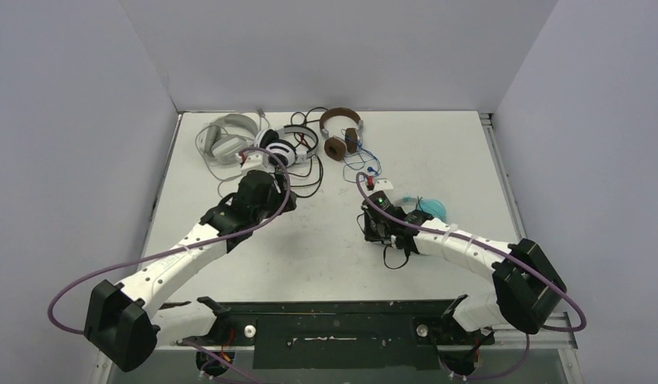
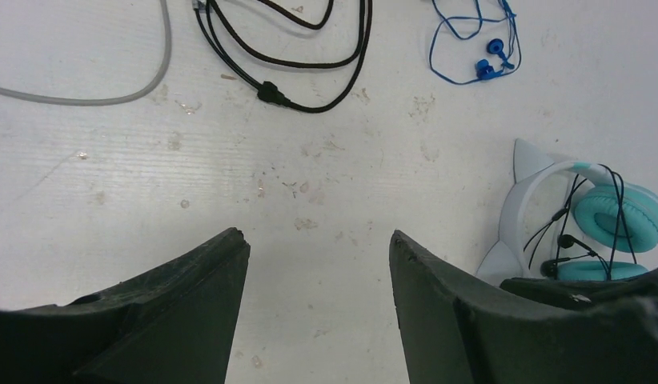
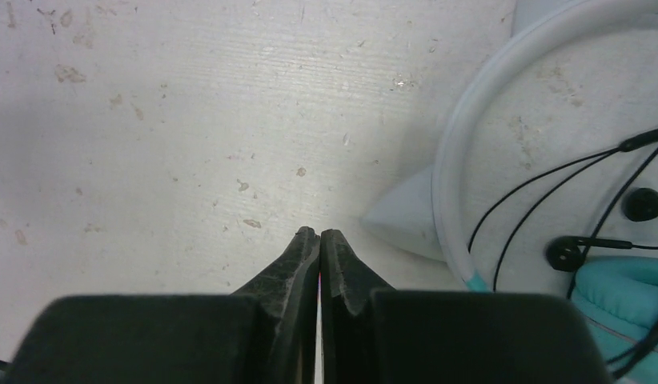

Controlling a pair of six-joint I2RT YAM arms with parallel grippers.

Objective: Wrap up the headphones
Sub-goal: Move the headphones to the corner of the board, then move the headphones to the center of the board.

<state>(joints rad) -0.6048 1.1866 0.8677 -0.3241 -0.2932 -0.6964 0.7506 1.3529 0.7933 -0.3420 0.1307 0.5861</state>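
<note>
- Spread wide over the scuffed white table (image 2: 110, 200): the two fingers of the left gripper (image 2: 318, 240).
- Straight ahead of those fingers, one loop of black cable (image 2: 270, 92); ahead and to the left, one grey cable (image 2: 94, 102); ahead and to the right, one tangle of thin blue cable (image 2: 482, 70).
- Just right of the right-hand finger, one light teal headset (image 2: 618, 216), lying flat, with a white band and a pointed ear on it.
- Pressed together tip to tip: the two fingers of the right gripper (image 3: 319, 234).
- Just right of those tips, near but apart, one white ear point of the same headset; farther right, inside the curve of the band, two small black buds (image 3: 646, 204) on thin black cord.
- Farther out, seen from above, four headsets in all: one pale grey headset (image 1: 222, 140), one black-and-white headset (image 1: 282, 150) and one brown headset (image 1: 342, 132) in a row beyond the left fingers, the teal one beside the right fingers.
</note>
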